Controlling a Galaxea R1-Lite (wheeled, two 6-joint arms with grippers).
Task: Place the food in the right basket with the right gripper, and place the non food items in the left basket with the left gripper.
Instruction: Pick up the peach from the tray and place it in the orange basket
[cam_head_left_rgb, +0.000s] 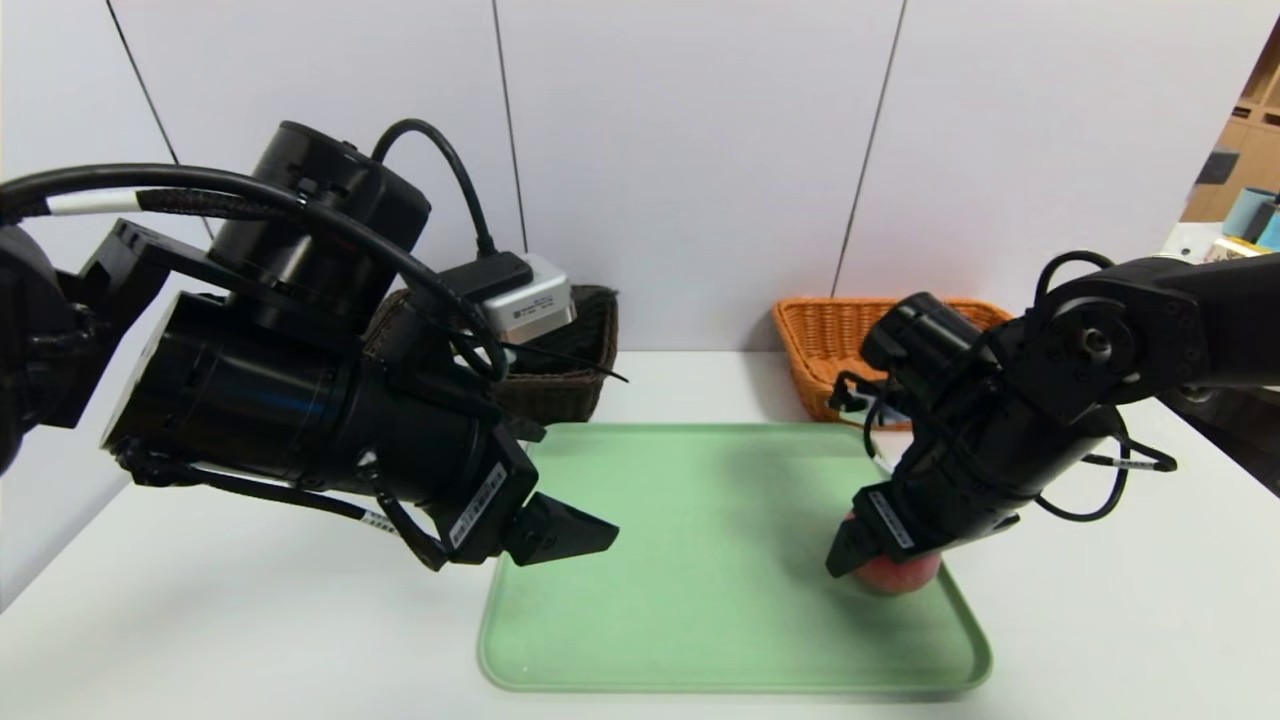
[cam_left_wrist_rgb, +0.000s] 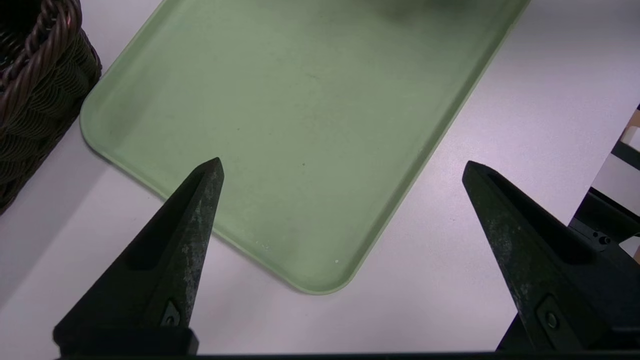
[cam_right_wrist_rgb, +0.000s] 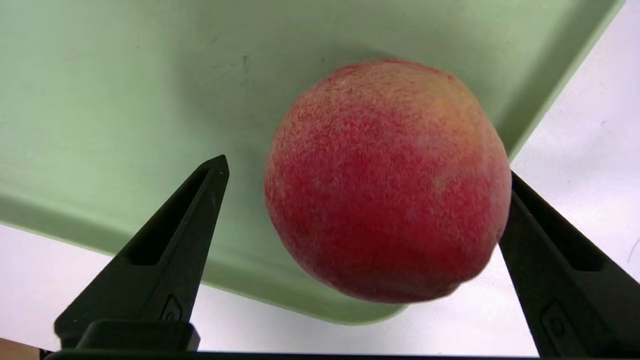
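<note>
the left gripper (cam_head_left_rgb: 560, 530) hangs spread wide and empty over the green tray's (cam_head_left_rgb: 700, 600) left edge; the dark left basket (cam_head_left_rgb: 570, 370) sits behind that tray, the orange right basket (cam_head_left_rgb: 830, 340) too; the right gripper (cam_right_wrist_rgb: 365, 200) straddles the peach (cam_right_wrist_rgb: 385, 180) at the tray's right edge, fingers apart, not gripping

You have a flat white table (cam_head_left_rgb: 250, 620) carrying everything. Directly on it, at centre, lies a pale green rectangular plastic tray (cam_head_left_rgb: 700, 640) with rounded corners. Toward the wall, a dark brown woven wicker basket (cam_head_left_rgb: 570, 385) stands just beside the tray's far left corner; an orange-tan woven wicker basket (cam_head_left_rgb: 820, 345) stands near its far right corner, the two baskets well apart.
</note>
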